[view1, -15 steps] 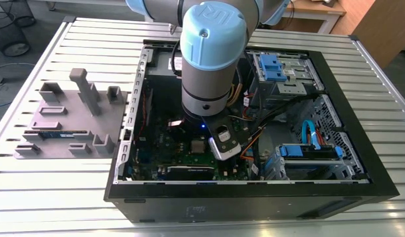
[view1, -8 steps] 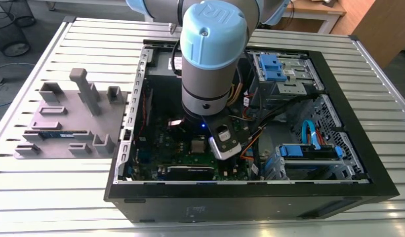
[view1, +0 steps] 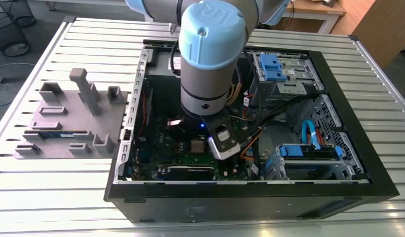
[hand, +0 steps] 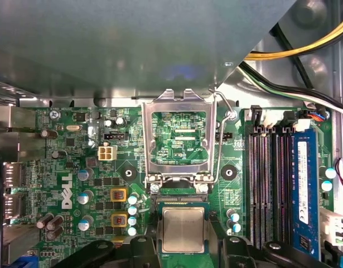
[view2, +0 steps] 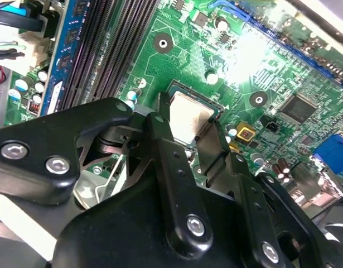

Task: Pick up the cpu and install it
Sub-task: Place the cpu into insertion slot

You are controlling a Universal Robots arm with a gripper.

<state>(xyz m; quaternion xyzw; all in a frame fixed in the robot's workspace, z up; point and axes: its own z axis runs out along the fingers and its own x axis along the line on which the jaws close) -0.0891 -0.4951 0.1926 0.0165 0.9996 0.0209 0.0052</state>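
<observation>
Gripper (view2: pixel 189 117) straddled the cpu (hand: pixel 183 229), which sat between its jaws at the socket (hand: pixel 181 199), though whether clamped or loose could not be told; a tilted or shifted seating might damage that socket.

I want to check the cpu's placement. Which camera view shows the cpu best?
The first wrist view: the cpu faces the camera squarely, its silvery top plain to see. The second wrist view shows it slanted, its edges hidden by the gripper. The exterior view shows it as a small pale square.
</observation>
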